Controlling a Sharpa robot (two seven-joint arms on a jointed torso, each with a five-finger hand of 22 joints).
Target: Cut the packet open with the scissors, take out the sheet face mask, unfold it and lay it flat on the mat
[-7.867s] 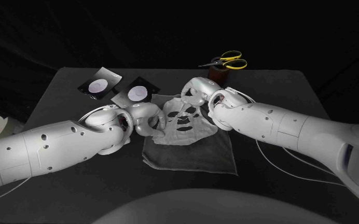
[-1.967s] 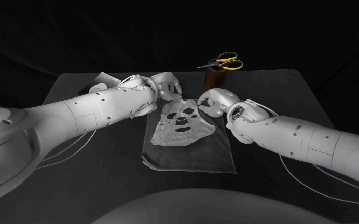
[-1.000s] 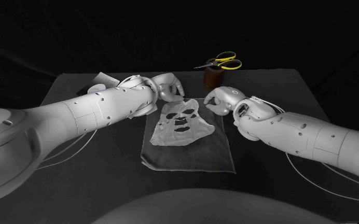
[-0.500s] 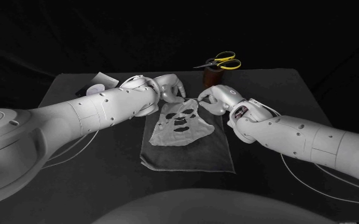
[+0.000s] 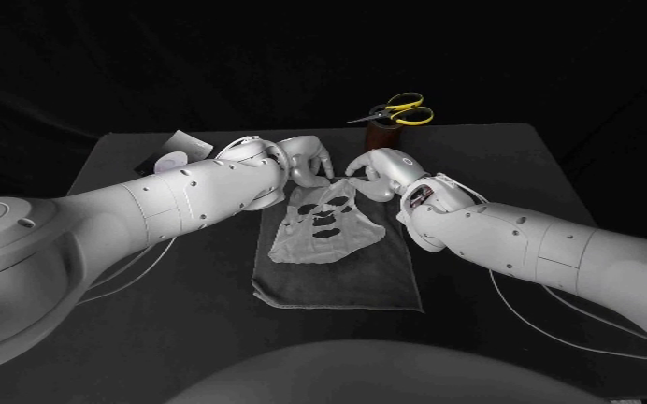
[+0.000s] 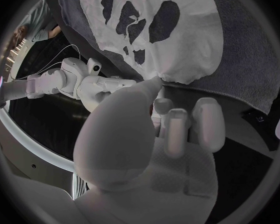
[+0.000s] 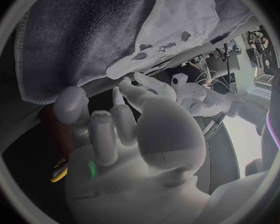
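Sheet face mask (image 5: 323,222) is out, unfolded, lying on the mat (image 5: 337,284), a bit skewed. Left robot hand (image 5: 305,157) and right robot hand (image 5: 379,168) hover at its far edge, fingers nearly closed. I reckon only smoothing is left.

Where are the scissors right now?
In the head view, the yellow-handled scissors sit atop a brown holder at the table's far side, beyond the right robot hand.

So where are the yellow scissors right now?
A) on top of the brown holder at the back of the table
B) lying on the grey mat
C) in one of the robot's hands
A: the yellow scissors rest on the brown holder near the far edge of the table.
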